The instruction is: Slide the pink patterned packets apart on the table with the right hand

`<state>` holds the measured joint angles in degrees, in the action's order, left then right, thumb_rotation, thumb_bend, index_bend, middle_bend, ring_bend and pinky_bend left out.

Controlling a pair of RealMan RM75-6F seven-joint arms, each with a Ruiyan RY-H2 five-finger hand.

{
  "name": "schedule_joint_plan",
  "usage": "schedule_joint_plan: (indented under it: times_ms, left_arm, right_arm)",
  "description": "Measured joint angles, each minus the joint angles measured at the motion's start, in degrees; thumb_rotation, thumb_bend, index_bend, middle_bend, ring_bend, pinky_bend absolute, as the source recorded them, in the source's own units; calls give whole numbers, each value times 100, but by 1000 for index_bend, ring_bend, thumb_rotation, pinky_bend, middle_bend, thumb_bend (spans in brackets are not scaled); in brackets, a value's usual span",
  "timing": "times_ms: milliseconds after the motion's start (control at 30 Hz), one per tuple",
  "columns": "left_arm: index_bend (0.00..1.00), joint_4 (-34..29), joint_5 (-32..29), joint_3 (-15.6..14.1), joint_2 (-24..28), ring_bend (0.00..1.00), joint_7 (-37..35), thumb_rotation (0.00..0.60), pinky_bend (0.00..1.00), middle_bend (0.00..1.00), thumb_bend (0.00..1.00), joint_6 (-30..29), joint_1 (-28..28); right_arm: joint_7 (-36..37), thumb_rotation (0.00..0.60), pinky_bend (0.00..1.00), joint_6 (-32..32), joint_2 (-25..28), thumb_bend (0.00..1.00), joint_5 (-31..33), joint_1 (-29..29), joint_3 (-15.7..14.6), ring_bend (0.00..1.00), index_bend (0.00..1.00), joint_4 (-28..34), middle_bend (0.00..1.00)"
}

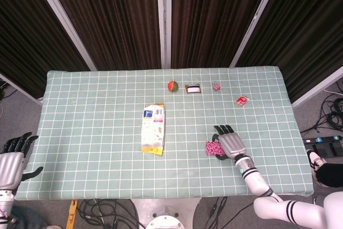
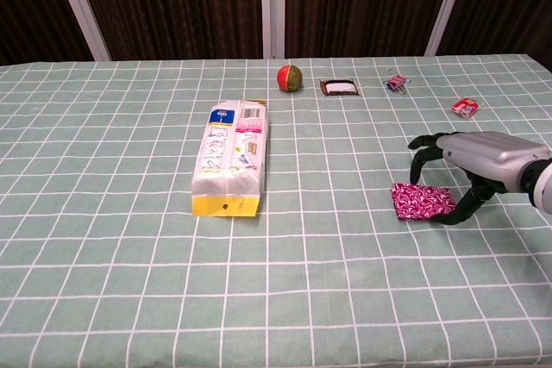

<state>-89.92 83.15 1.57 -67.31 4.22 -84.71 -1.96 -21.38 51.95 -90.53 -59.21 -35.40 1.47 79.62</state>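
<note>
Arching over flat pink patterned packets (image 2: 422,201), right hand (image 2: 468,161).

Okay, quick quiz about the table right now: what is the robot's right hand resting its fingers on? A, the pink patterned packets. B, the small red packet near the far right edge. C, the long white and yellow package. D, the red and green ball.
A: the right hand arches over the pink patterned packets with its fingers touching them; the other three things lie apart from it.
</note>
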Motion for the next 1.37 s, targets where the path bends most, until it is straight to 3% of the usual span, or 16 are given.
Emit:
schedule_joint_plan:
  times_ms: [633, 800, 1000, 1367]
  left_arm:
    - [228, -7, -24, 2, -11, 172, 26, 600, 158, 225, 8, -15, 8]
    - [229, -11, -43, 13, 1, 172, -4, 600, 158, 225, 7, -32, 19]
    - [229, -13, -115, 49, -4, 173, -7, 600, 158, 226, 8, -73, 45]
    - [229, -135, -273, 197, -137, 173, 338, 600, 158, 225, 8, -327, 119]
  right_arm:
    - [8, 525, 0, -180, -53, 137, -165, 12, 25, 0, 281, -227, 51]
    - [210, 520, 0, 22, 95, 139, -309, 99, 87, 0, 245, -80, 50]
    - [809, 538, 0, 966, 647, 143, -640, 525, 252, 0, 219, 267, 50]
    - [2246, 546, 0, 3235, 1862, 145, -1294, 2181, 261, 0, 208, 892, 50]
